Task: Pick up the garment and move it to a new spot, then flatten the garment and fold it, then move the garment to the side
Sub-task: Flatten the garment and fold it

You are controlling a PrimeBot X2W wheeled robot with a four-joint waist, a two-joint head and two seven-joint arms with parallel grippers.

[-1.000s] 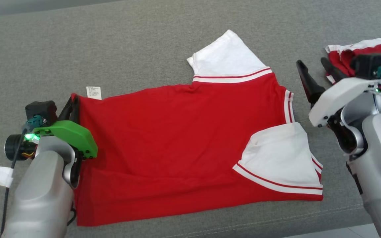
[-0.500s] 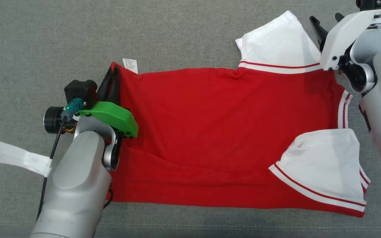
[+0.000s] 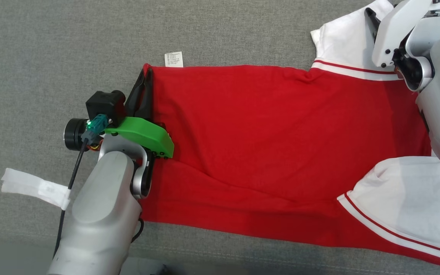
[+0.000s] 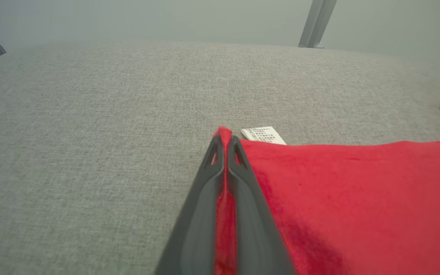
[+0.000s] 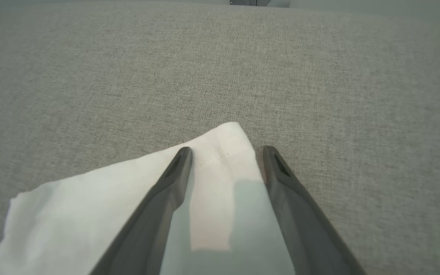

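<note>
Left end effector [image 4: 224,144] was clamped hard on the hem corner [image 4: 223,131] of the red T-shirt [image 3: 281,133], red cloth squeezed up between the two dark fingers and the care label [image 3: 173,59] poking out just beside the tips. Across the way, the right end effector [image 5: 225,152] stood wide open with nothing gripped, its fingers straddling the tip of the far white sleeve [image 5: 90,202]. Whether those tips touched the cloth, I could not tell. The shirt itself lay spread across the grey fabric-covered table [image 3: 52,46], the body mostly flat. A long ridge [image 3: 224,179] ran across its lower half, and the near white sleeve [image 3: 403,198] was folded in over the red. Here was the danger as I read it: only one corner was held, so any pull from the left alone would likely drag the whole shirt and deepen that ridge rather than smooth it. The sleeve tip sat right out at the fingertips, so a closing pinch could have caught a single layer or slipped off the point. The near edge of the shirt ran close to the table's front seam, and a careless tug might have sent it over. As for containers, the table alone bore anything, and what it bore was the shirt and, off to the right, another red-and-white garment.
</note>
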